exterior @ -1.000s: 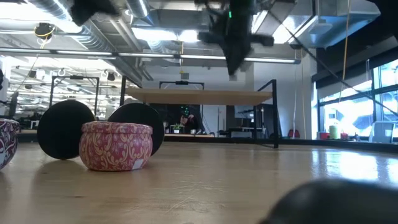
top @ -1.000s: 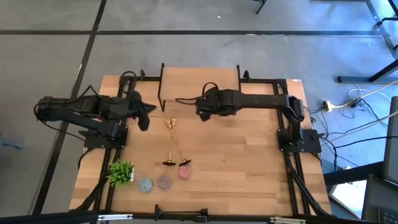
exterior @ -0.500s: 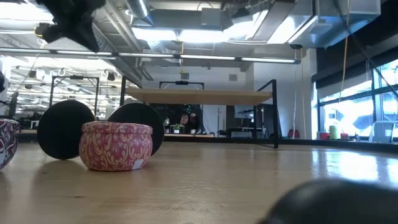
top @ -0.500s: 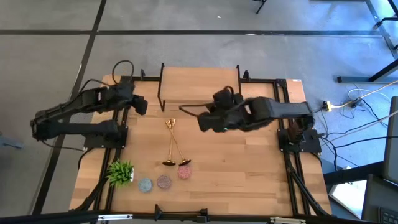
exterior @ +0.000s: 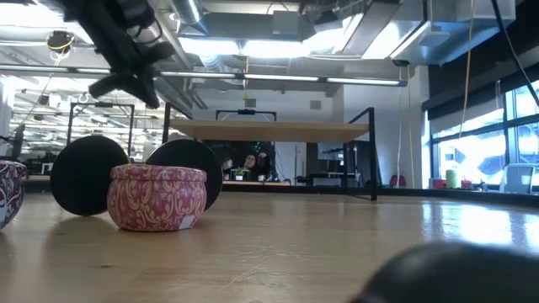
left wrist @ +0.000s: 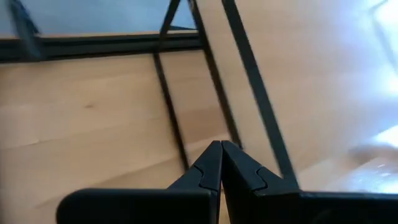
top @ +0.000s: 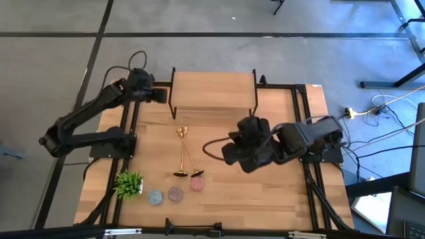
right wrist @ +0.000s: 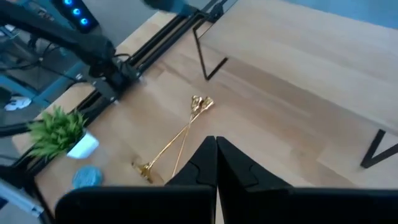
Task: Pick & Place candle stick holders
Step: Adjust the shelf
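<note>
Two gold candle stick holders (top: 184,154) lie crossed on the table, cup tops (right wrist: 202,103) toward the far edge and round bases (top: 179,174) toward the near edge. In the low view the bases show as dark discs (exterior: 84,175). My left gripper (top: 161,95) is shut and holds nothing; it hovers by the left leg of the raised shelf, and its closed fingers (left wrist: 211,163) point at that leg. My right gripper (top: 228,157) is shut and holds nothing; it hangs above the table, right of the holders, with its fingers (right wrist: 206,157) closed.
A raised wooden shelf (top: 214,89) on black legs stands at the far edge. A small green plant (top: 129,184) sits near the front left. Beside it is a row of three small round tins, the pink one (top: 197,182) next to the holders' bases. Black frame rails (top: 130,133) run along both sides.
My left gripper has swung from the table's left middle toward the far edge and now sits by the shelf's left leg. My right gripper has drawn back from the shelf toward the near and right edges and has risen. The candle stick holders have stayed where they were.
</note>
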`<state>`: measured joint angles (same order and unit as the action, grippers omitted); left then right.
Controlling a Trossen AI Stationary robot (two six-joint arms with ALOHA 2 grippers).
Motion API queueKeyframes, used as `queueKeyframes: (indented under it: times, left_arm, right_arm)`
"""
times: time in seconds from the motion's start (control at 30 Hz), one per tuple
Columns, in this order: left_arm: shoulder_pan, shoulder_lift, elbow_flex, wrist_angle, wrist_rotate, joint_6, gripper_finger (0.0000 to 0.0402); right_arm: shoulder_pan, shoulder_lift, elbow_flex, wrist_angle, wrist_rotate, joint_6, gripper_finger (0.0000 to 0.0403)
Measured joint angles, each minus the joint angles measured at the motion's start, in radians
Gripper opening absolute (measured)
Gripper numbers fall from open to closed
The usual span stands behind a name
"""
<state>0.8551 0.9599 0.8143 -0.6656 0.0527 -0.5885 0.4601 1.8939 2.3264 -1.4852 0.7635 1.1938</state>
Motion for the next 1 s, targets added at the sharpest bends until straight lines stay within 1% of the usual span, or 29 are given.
queueKeyframes:
  times: [0.1, 0.23, 0.3, 0.43, 0.7, 0.87, 1.0]
  left_arm:
    - [0.031, 0.075, 0.0, 0.012, 0.017, -0.015, 0.0002]
    - [0.039, 0.153, 0.0, 0.044, 0.015, -0.016, 0.0002]
    - [0.034, 0.176, 0.0, 0.088, 0.025, -0.025, 0.0002]
    - [0.014, 0.2, 0.0, 0.146, 0.034, -0.081, 0.0002]
    - [-0.041, 0.246, 0.0, 0.188, 0.017, -0.124, 0.0002]
    - [-0.065, 0.249, -0.001, 0.263, 0.012, -0.148, 0.0002]
    - [-0.076, 0.243, -0.001, 0.244, -0.028, -0.172, 0.0002]
  right_arm:
    - [0.023, -0.012, 0.0, -0.022, 0.007, 0.01, 0.0]
    - [0.058, -0.041, 0.0, -0.084, 0.079, 0.07, 0.0]
    - [0.078, -0.056, 0.0, -0.086, 0.11, 0.092, 0.0]
    - [0.108, -0.073, 0.0, -0.086, 0.152, 0.085, 0.0]
    - [0.135, -0.075, 0.0, -0.086, 0.153, 0.063, 0.0]
    - [0.143, -0.078, 0.0, -0.086, 0.153, 0.036, 0.0]
    - [0.143, -0.078, 0.0, -0.086, 0.145, 0.021, 0.0]
